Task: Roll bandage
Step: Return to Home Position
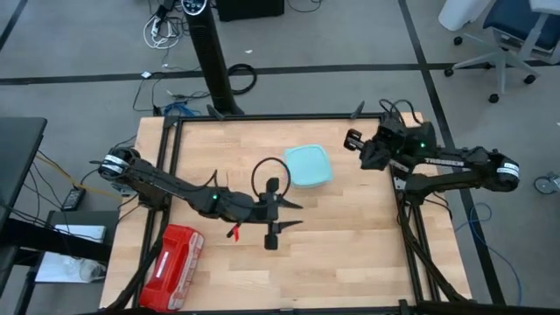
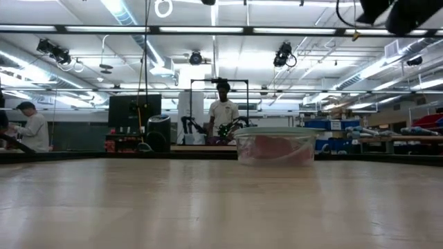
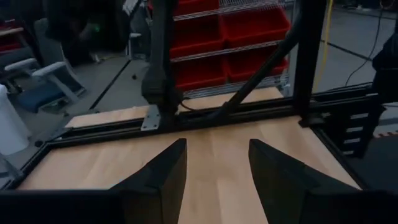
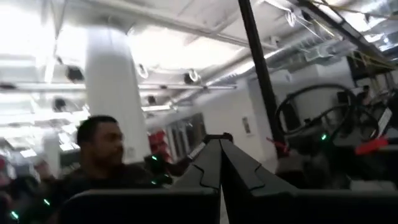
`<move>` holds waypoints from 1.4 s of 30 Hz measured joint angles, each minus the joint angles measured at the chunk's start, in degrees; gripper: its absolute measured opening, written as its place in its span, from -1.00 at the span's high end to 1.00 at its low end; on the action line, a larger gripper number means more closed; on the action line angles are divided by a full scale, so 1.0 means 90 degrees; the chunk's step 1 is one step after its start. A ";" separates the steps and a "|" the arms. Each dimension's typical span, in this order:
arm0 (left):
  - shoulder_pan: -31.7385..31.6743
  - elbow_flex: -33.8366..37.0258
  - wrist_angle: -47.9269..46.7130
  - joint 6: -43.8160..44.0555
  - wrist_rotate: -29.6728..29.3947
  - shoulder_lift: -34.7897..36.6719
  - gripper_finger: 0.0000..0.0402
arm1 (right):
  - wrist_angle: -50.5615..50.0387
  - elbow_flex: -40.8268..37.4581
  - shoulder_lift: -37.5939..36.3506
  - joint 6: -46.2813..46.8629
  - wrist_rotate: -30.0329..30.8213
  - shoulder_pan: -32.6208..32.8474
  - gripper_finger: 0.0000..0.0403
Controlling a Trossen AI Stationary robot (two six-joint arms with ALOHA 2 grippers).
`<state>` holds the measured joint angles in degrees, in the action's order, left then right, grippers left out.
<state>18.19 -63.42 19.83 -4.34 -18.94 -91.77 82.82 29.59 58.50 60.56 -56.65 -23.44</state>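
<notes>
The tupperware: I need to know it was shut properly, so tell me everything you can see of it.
The tupperware is a squarish, round-cornered tub with a pale teal lid and clear plastic walls. The lid sits on, level in the low view. A pink-red mass inside looks like the bandage. It stands upright on the wooden table, near its middle. The open left gripper and the shut right gripper are both clear of it.

Light wooden worktop [image 1: 350, 236], black frame rails along edges. Lidded pale-green container [image 1: 308, 165] sitting around centre. Red case [image 1: 172, 266] flat at corner on left arm's side. Small red bit [image 1: 234, 232] between them, possibly resting on wood, hard to tell.
</notes>
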 joint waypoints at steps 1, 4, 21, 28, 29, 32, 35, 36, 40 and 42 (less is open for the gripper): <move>0.0017 0.0000 -0.0077 -0.0009 -0.0004 0.0080 0.12 | -0.0544 0.0257 -0.0065 -0.0317 -0.0019 0.0060 0.99; 0.0042 -0.0002 -0.0304 -0.0026 -0.0108 0.0361 0.12 | -0.3180 0.1045 -0.0239 -0.1831 0.0056 0.0197 0.99; -0.0364 0.0656 -0.2215 0.0228 0.0294 0.1779 0.12 | -1.0309 0.3305 -0.0414 -0.6192 0.5643 0.2168 0.96; -0.0473 0.1903 -0.2203 0.0687 0.0620 0.3099 0.12 | -1.1681 0.3302 -0.0713 -0.6178 0.8244 0.3657 0.97; -0.0473 0.2088 -0.2220 0.0722 0.0627 0.3293 0.12 | -1.1792 0.3302 -0.0734 -0.6113 0.8440 0.3882 0.96; -0.0473 0.2678 -0.2161 0.0910 0.0636 0.3979 0.12 | -1.1965 0.3252 -0.0888 -0.5889 0.8811 0.4422 0.95; -0.0471 0.3322 -0.2004 0.1193 0.0655 0.4602 0.12 | -1.1869 0.2922 -0.1192 -0.5635 0.9071 0.4825 0.95; -0.0459 0.3531 -0.1973 0.1283 0.0685 0.4772 0.12 | -1.1746 0.2735 -0.1304 -0.5576 0.9136 0.4949 0.96; -0.0417 0.4223 -0.1633 0.1517 0.0799 0.5309 0.12 | -1.1350 0.1759 -0.1827 -0.5433 0.9265 0.5357 0.97; -0.0419 0.4474 -0.1635 0.1593 0.0959 0.5478 0.12 | -1.0960 0.1152 -0.2132 -0.5234 0.9437 0.5507 0.97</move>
<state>14.41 -23.15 5.12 9.99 -10.31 -42.46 -15.82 39.96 39.31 13.45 28.28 26.13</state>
